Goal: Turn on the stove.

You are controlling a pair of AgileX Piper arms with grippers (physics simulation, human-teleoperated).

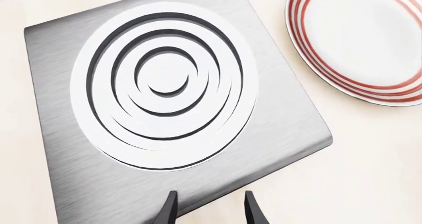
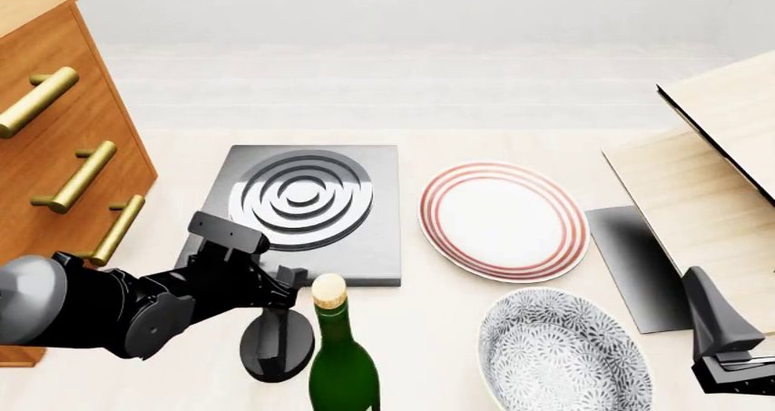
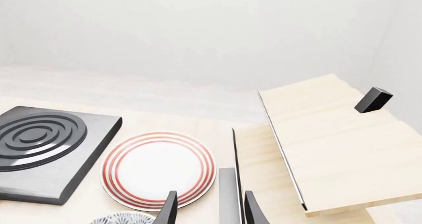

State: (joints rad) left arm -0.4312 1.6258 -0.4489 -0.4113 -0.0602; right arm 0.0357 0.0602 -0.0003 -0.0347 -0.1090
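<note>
Left wrist view: the left gripper (image 1: 209,209) hangs with jaws parted and empty over the stove's (image 1: 290,120) near edge, burner (image 1: 165,85) ahead.

Front view: the stove sits left of centre on the table (image 2: 424,329); its black knob (image 2: 276,343) lies under that gripper, likely the target.

Right wrist view: the right gripper (image 3: 209,209), open and idle, waits near the table's right edge.

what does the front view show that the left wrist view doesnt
Only the front view: the knob, a green bottle, a patterned bowl, a wooden drawer unit and the left arm itself. Only the left wrist view: the left gripper with its fingertips apart. Both: the stove and the red-ringed plate.
</note>
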